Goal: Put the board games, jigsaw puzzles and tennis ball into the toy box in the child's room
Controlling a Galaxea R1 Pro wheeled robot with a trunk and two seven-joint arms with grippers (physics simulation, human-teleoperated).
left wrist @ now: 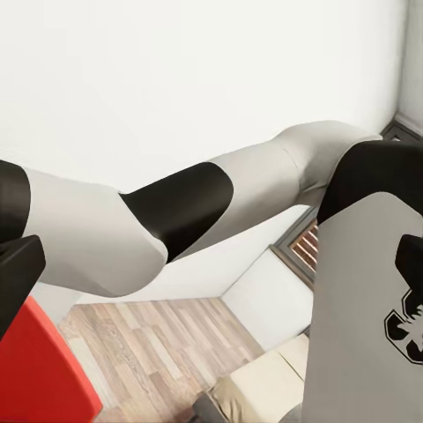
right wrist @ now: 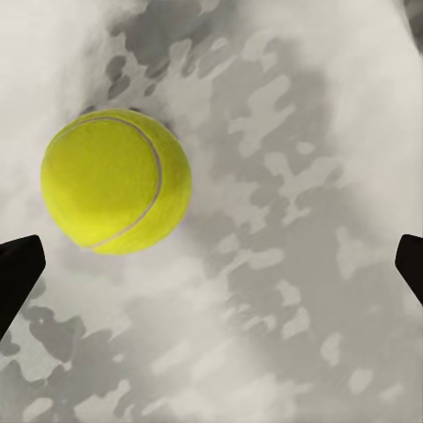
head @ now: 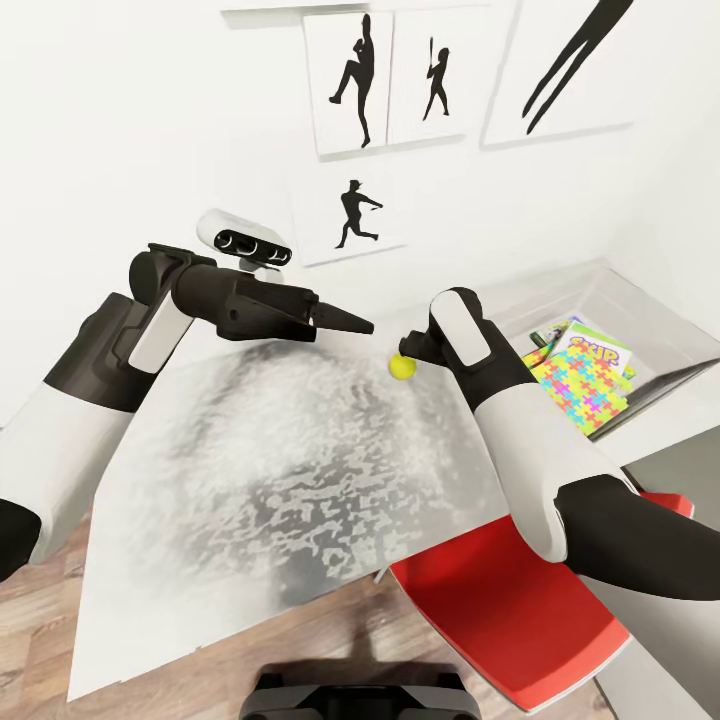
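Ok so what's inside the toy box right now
In the toy box lies a jigsaw puzzle on top of a SKIP-BO board game. Whatever lies beneath them is covered. The tennis ball is on the table.

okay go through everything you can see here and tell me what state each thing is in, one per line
tennis ball: loose on the table, not gripped
right gripper: open, above the table by the ball
left gripper: raised over the table, holding nothing
toy box: on the table, already holding items
jigsaw puzzle: lying in the toy box
board game: in the toy box, partly under the puzzle
table: ball on its top
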